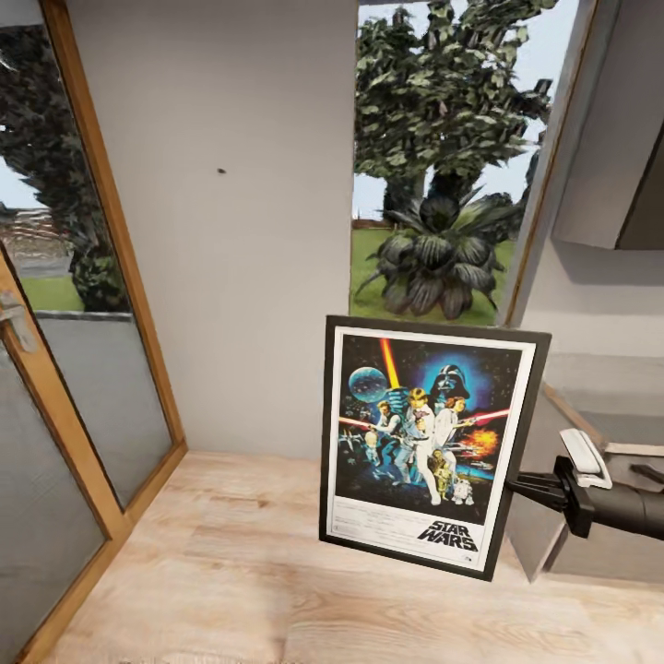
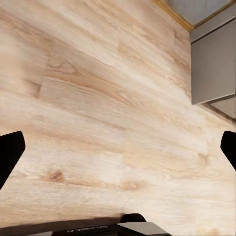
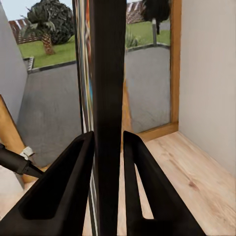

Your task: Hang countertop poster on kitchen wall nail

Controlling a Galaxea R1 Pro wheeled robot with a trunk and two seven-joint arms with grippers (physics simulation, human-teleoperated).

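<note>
The right pincer [image 3: 108, 162] pinches the poster [image 1: 424, 443] by its right edge, upright above the floor [image 1: 231, 572]; the left pincer [image 2: 118, 147] is spread.

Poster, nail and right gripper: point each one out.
Poster [image 1: 420, 438]: head view, on the printed picture, mid-frame.
Nail [image 1: 221, 171]: head view, the dark dot on the grey wall.
Right gripper [image 3: 108, 147]: right wrist view, between the fingertips clamped on the poster's edge.

One poster [image 1: 422, 443], one wall nail [image 1: 221, 171], one glass door [image 1: 55, 387], one window [image 1: 447, 157], one wall cabinet [image 1: 613, 157].
</note>
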